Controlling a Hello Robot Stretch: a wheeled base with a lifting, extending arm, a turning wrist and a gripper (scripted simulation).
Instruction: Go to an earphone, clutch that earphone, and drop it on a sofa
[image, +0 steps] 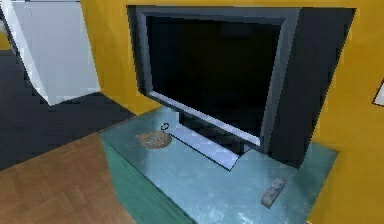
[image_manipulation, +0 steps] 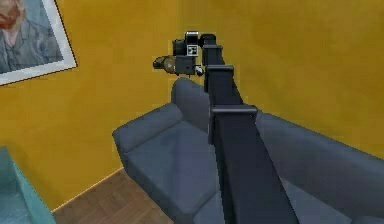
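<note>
My claw (image_manipulation: 160, 63) hangs above the slate-blue cushioned fabric sofa (image_manipulation: 165, 150). Small pale blob (image_manipulation: 155, 62) at its tip, maybe the earphone; can't tell whether it's held or how the fingers stand. If held, only the drop remains.

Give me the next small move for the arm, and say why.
Probably lower the arm a little toward the sofa. The gripper shows high against the yellow wall, above the sofa's backrest in the picture, and I cannot tell whether it holds anything. A lower drop would likelier land on the sofa.
</note>
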